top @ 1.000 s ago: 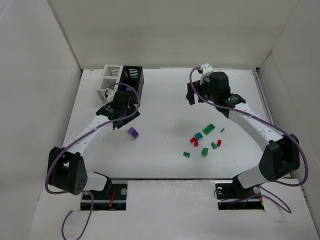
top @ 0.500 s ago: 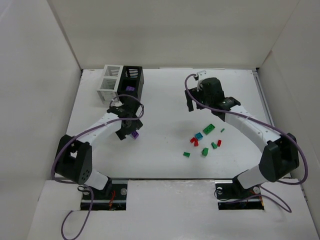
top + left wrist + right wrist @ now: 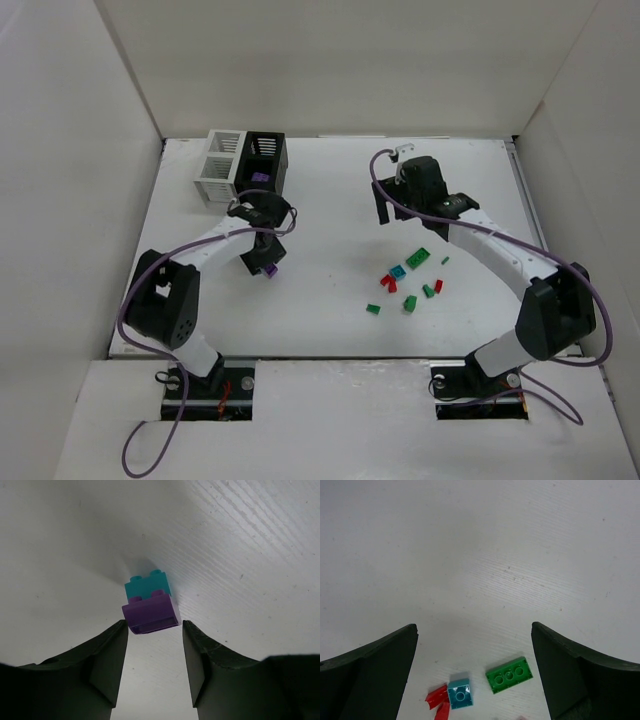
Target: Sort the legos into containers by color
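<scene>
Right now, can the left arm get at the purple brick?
Probably yes. The purple brick, with a teal brick joined on its far side, sits right at the left gripper tips, jaws apart either side, nothing in between.

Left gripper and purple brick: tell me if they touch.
Cannot tell. Left wrist view: the purple brick sits between the left gripper's fingertips, its sides right at both; neither gap nor contact is plain.

I read my left arm (image 3: 205, 248): white links, black joint housings | right arm (image 3: 492, 250): same white-and-black build | purple cables (image 3: 121, 320) looping along both | left gripper (image 3: 154, 630), right gripper (image 3: 475, 640): matte dark wedge fingers | bases (image 3: 240, 385): black, red wire at left one
</scene>
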Robot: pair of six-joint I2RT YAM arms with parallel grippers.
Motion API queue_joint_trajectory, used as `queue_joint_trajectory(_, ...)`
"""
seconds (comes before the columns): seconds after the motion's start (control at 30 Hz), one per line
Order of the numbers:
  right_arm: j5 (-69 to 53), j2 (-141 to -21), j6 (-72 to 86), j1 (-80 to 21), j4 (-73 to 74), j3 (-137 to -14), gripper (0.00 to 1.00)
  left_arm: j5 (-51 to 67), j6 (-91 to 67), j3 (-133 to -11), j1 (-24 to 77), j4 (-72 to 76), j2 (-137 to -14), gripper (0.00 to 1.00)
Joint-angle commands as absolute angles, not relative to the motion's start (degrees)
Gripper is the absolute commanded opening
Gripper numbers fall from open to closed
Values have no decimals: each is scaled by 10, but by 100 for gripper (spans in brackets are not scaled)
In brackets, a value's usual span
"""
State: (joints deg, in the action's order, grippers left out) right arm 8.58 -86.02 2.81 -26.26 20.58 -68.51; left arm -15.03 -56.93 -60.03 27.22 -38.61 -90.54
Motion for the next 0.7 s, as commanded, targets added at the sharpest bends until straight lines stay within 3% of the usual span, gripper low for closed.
queue_joint_trajectory(0.0,92,-865,34,-258,202,-689,100,-171,-576,-634,276,-405,-911,44)
queue_joint_trajectory(0.1,86,-865,34,-258,202,-689,100,-187,-576,-640,281,-417,-923,44)
queue_joint_trajectory(0.23,86,-865,29,-258,202,-689,100,-187,-570,-640,281,-417,-923,32)
queue_joint_trajectory(0.3,81,-865,29,-258,202,-689,100,-187,-570,-640,281,-412,-928,32)
queue_joint_trajectory(0.57,76,-865,29,-253,207,-689,100,-207,-565,-635,281,-417,-933,49)
queue_joint_trajectory(0.67,76,-865,29,-253,207,-689,100,-212,-565,-635,281,-417,-933,46)
